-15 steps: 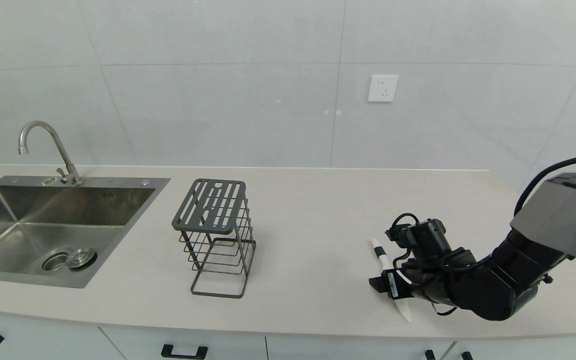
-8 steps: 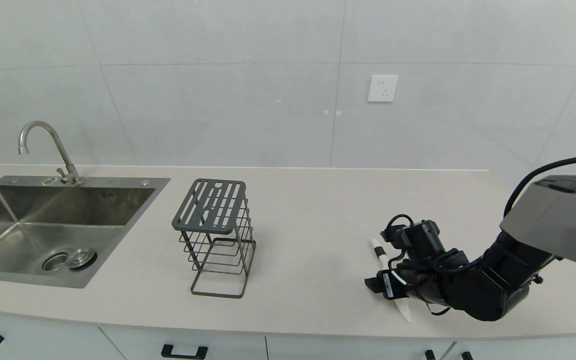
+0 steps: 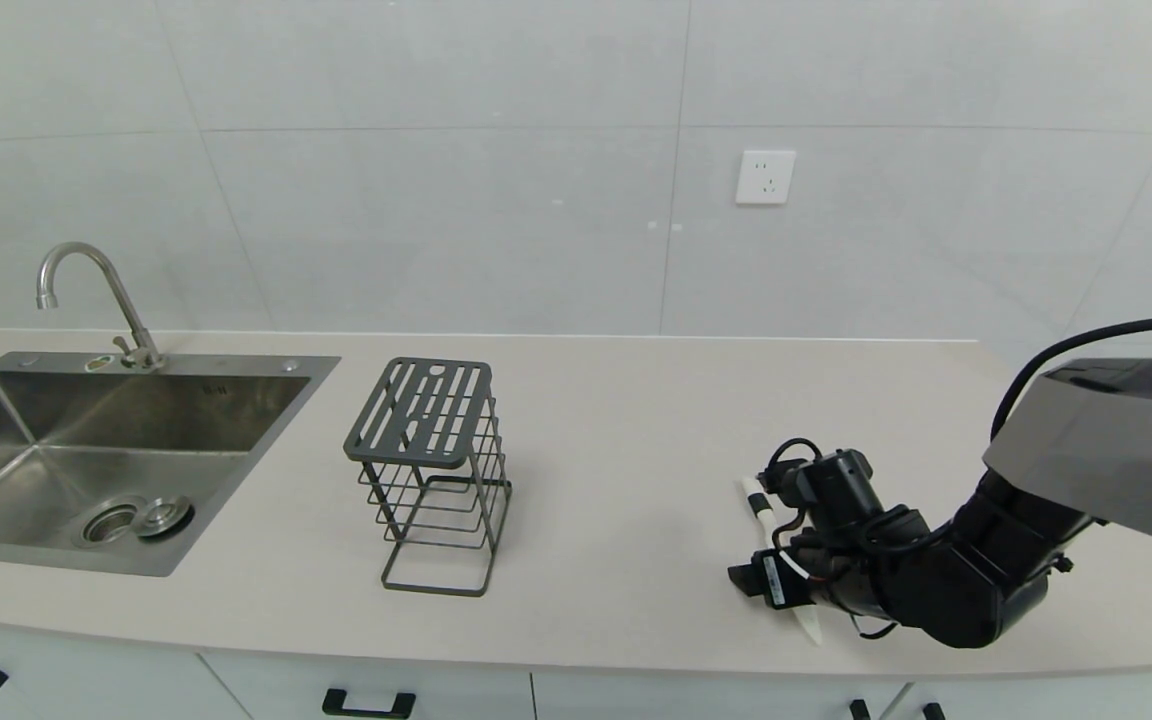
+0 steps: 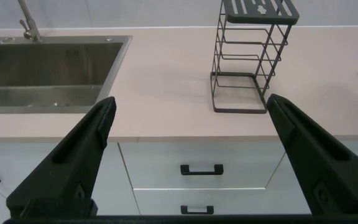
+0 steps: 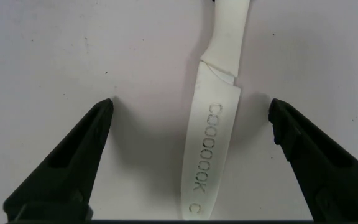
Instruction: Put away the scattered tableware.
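**A:** What does the head view show that the wrist views do not?

**B:** It shows the whole counter (image 3: 636,420). The sink (image 3: 136,400) and the tap (image 3: 86,290) are at the left of the frame and the wire rack (image 3: 431,470) is in the middle. The knife (image 3: 756,500) is at the lower right, lying flat and well apart from the rack. The right arm covers the middle part of the knife there.

**A:** And the right wrist view?

**B:** It shows the knife (image 5: 213,137) from close. The right gripper (image 5: 191,104) is open, with one finger on each side of the blade and a gap to the blade on both sides. I cannot tell if the fingertips touch the counter.

**A:** How does the knife look?

**B:** It is mostly white. The blade has one row of small grey printed marks. In the head view the handle has a black band. The handle points up in the frame and the tip points to the lower right.

**A:** What is the pose of the right arm?

**B:** It comes in from the right edge of the head view, bent low over the counter. The right gripper (image 3: 781,585) is over the knife.

**A:** And the left one?

**B:** The left gripper (image 4: 191,102) is also open, with its fingers spread wide. It hangs in front of the counter edge, before a drawer handle (image 4: 201,169). The rack (image 4: 250,56) and the sink (image 4: 48,68) are beyond it.
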Robot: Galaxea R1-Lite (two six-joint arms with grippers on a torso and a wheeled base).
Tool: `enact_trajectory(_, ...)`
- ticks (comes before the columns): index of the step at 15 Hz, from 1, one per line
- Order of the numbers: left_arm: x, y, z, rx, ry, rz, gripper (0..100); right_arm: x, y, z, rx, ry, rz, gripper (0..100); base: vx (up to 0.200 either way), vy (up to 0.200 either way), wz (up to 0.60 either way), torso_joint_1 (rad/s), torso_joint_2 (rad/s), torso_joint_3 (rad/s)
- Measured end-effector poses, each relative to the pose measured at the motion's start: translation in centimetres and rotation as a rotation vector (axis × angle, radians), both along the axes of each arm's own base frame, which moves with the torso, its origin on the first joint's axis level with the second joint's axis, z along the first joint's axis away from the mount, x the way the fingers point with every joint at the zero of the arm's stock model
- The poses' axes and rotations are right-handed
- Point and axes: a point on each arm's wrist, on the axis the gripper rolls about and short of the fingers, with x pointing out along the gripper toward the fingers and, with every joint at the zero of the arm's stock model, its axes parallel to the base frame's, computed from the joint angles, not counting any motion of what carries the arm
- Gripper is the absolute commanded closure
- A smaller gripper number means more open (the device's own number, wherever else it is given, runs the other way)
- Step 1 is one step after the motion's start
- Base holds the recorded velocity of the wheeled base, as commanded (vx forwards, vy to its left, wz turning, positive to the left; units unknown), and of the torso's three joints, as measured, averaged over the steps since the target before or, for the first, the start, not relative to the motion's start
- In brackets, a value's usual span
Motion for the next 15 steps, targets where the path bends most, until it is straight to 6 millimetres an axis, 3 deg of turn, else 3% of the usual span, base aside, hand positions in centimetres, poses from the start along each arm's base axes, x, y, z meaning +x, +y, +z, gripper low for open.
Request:
enact_trajectory(10, 0.0, 0.0, 0.0, 0.000, 0.000, 0.000, 0, 0.3, 0.0, -1.0, -0.002, 0.005, -0.006, 100, 0.000, 0.000, 0.00, 0.000, 0.00, 0.000)
enact_trajectory(15, 0.0, 0.0, 0.0, 0.000, 0.000, 0.000, 0, 1.3, 0.1, 1.1, 0.054, -0.107, -0.001, 100, 0.000, 0.000, 0.00, 0.000, 0.00, 0.000)
